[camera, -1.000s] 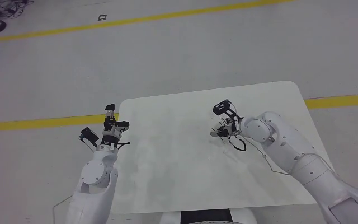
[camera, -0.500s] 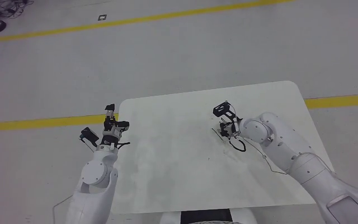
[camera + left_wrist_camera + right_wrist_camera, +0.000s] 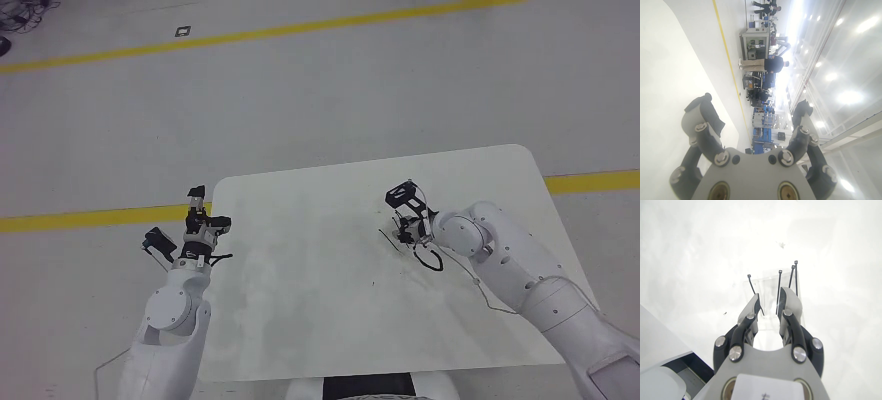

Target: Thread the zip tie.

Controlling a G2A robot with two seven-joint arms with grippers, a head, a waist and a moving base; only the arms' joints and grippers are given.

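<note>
Two grippers hang over the white table [image 3: 300, 310] in the top view. The left gripper [image 3: 207, 208] is at the table's edge, fingers spread wide with nothing between them. The right gripper [image 3: 404, 230] is well apart from it, and a thin dark stroke just beside its fingertips is too small to name. Pale floor [image 3: 450, 90] with yellow lines [image 3: 300, 33] surrounds the table.

From the left wrist, the left gripper [image 3: 753, 103] is wide apart and empty. Past its fingertips run the table's rounded edge, a yellow floor line, machines and bright ceiling lights.

From the right wrist, the right gripper [image 3: 768, 302] leaves a narrow gap and clamps nothing. Four black ties [image 3: 780, 283] stand in a clear holder [image 3: 768, 285] on the table. Their long axes follow the fingers' line, with the heads beyond the fingertips and the tails toward the wrist. One tie runs inside the gap, just beside one pad. Another passes behind the opposite finger. The remaining two lie close together outside the first finger.
</note>
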